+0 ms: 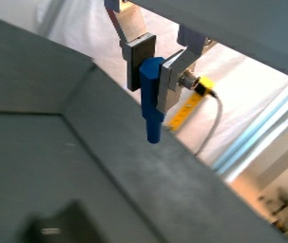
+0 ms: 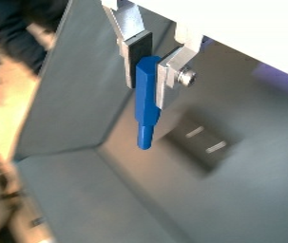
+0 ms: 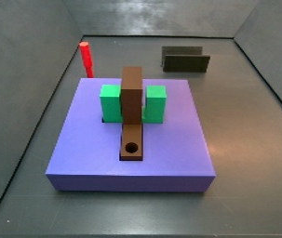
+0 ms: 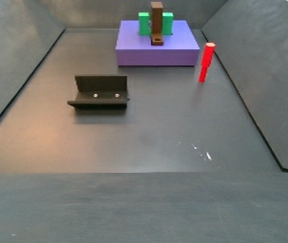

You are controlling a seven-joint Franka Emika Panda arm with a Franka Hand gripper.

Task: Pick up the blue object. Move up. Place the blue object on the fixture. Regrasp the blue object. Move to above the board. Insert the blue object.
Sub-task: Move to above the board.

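Hand (image 1: 157,74) pinching blue object (image 1: 151,100) by its upper end in both wrist views, peg hanging down, clear of floor. Hand and peg not showing in either side view, so riding high. Judging: move-up step in hand; next calling for carrying peg over to fixture (image 4: 99,92) and setting it there. Fixture sitting alone on open floor (image 4: 146,142), well apart from board (image 3: 81,139) and red peg (image 3: 86,59). Side walls sloping in; plenty of room around fixture.
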